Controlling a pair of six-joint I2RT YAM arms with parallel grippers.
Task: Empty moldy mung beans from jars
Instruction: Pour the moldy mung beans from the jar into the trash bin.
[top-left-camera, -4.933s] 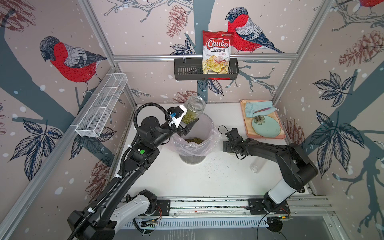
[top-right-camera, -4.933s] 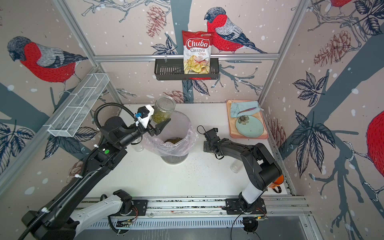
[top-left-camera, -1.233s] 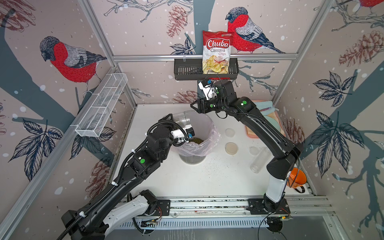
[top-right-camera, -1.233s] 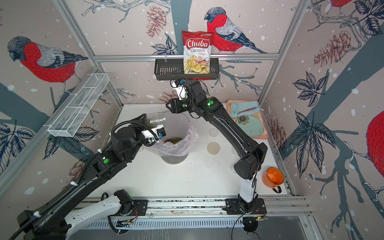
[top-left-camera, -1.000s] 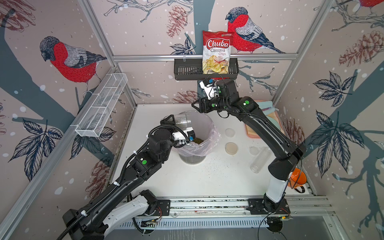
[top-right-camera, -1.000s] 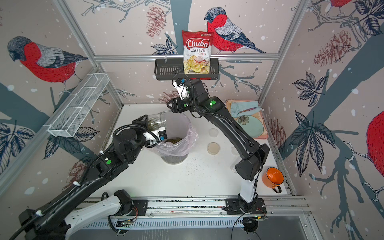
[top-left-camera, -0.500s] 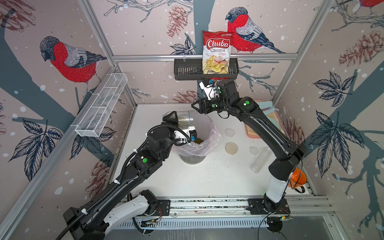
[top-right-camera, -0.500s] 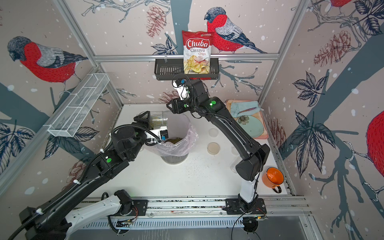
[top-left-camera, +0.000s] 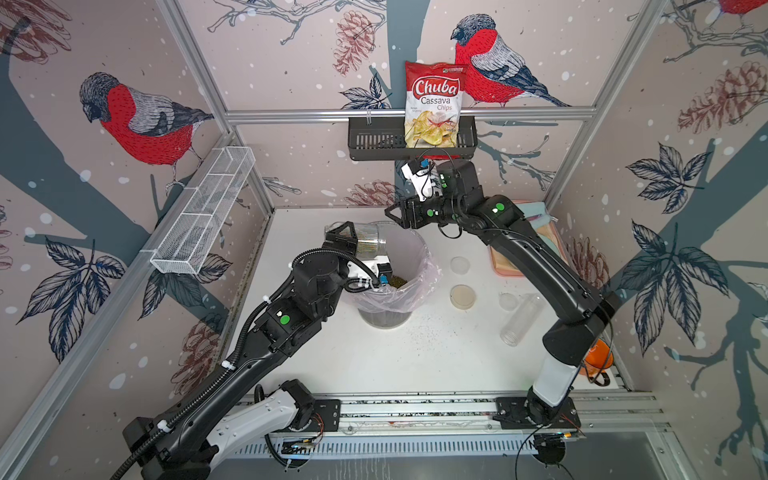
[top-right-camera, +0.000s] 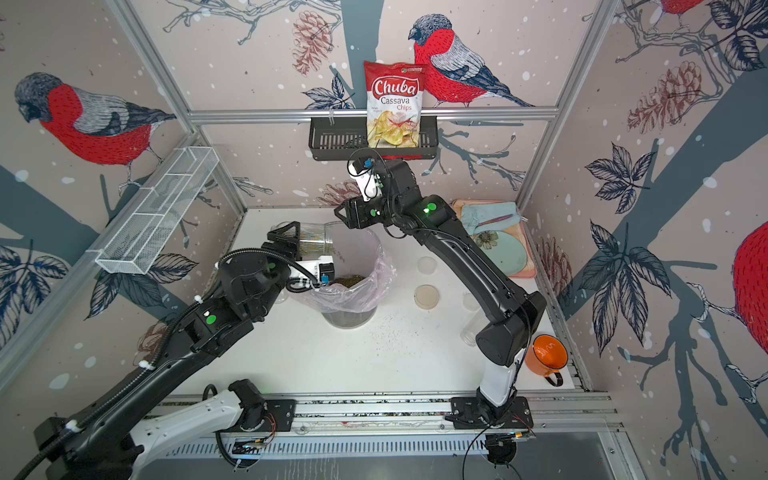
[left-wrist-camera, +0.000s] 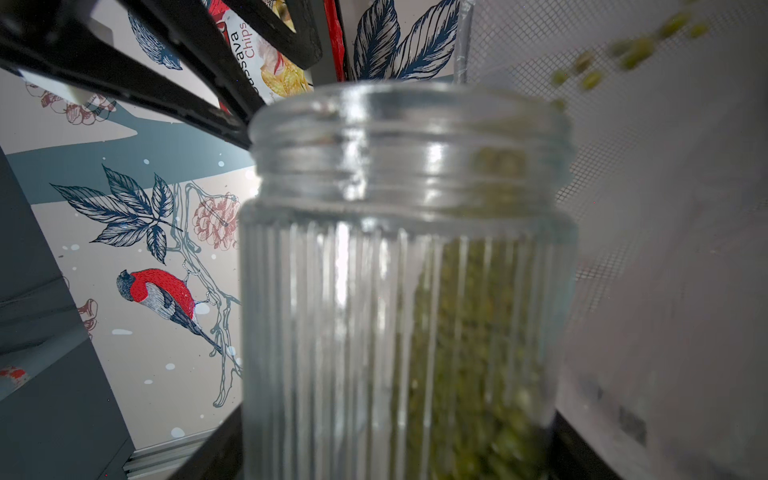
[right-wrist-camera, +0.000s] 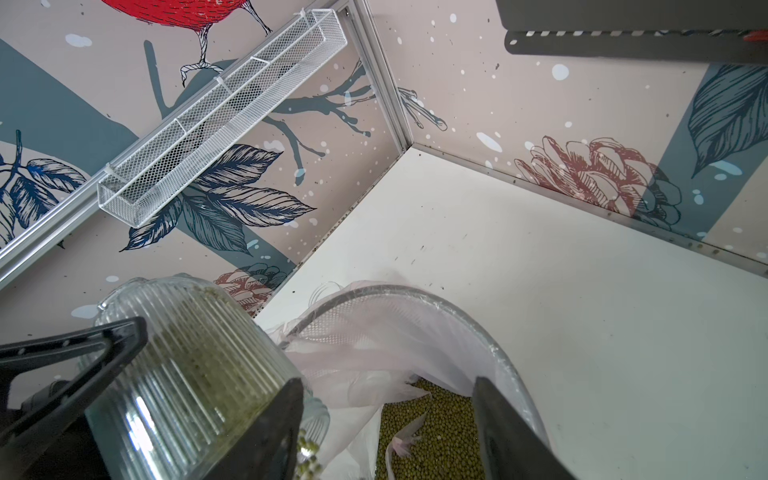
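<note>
An orange mug (top-right-camera: 546, 355) stands at the near right corner of the white worktop (top-left-camera: 374, 365) and has no part in the job. Further in, near the right edge, a tall narrow clear tube jar (top-left-camera: 521, 320) lies on its side, lidless and, as far as can be seen, empty. Three loose lids lie by it: a small clear lid (top-left-camera: 508, 301), a round cream lid (top-left-camera: 462, 296) and, farther back, another clear lid (top-left-camera: 459, 264). Dark specks (top-left-camera: 419, 332), probably stray beans, dot the worktop on the near side of the bin.

The big round bin with a pink plastic liner (top-left-camera: 384, 318) stands mid-worktop, with a bed of olive-green mung beans (right-wrist-camera: 436, 432) inside. A clear glass thing (top-right-camera: 281, 297) shows between the left arm and the bin, but it is too hidden to identify.

Over the bin's far left rim the left gripper (top-left-camera: 351, 241) is clamped across a ribbed clear glass jar (top-left-camera: 372, 241). The jar is tipped about level, with its mouth over the liner. Falling beans (right-wrist-camera: 309, 451) leave the mouth, and a thick layer is left along the jar's lower side. The right gripper (top-left-camera: 397, 216) hangs above the far rim, its jaws apart on nothing.

By my reading, one jar is done and this one is partly poured. A third cannot be accounted for.
</note>
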